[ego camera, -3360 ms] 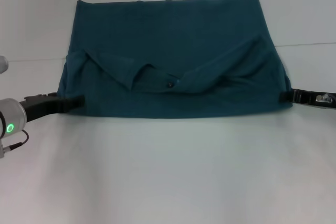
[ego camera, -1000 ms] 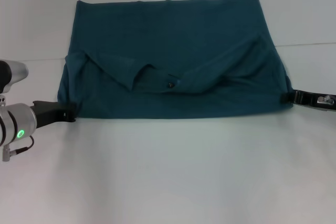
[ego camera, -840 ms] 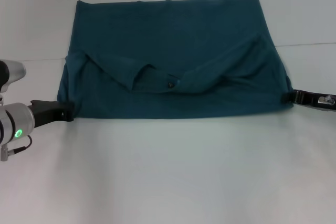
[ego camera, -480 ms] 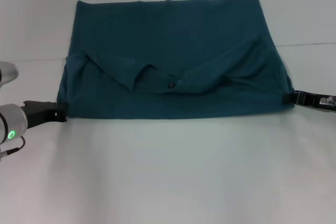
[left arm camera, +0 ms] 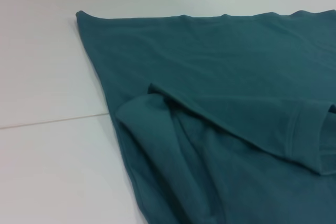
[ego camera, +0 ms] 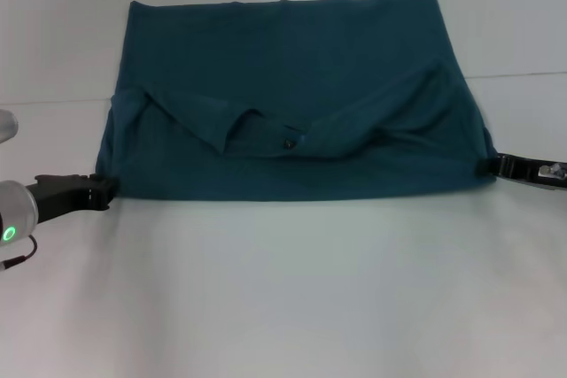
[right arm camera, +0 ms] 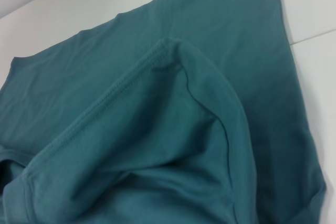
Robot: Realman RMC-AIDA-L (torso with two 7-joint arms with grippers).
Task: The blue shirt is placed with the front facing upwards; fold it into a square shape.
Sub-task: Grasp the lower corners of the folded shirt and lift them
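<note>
The left tool (ego camera: 104, 190) lies low on the white counter (ego camera: 283, 289) just off the shirt's near left corner; whether its fingers are apart or together I cannot tell. The blue shirt (ego camera: 292, 99) lies spread across the far middle of the counter, folded over on itself, plain teal cloth up, both sleeves turned inward and meeting at the collar (ego camera: 266, 130). The right tool (ego camera: 483, 164) sits at the shirt's near right corner, touching the cloth edge; its fingers' state cannot be told either
</note>
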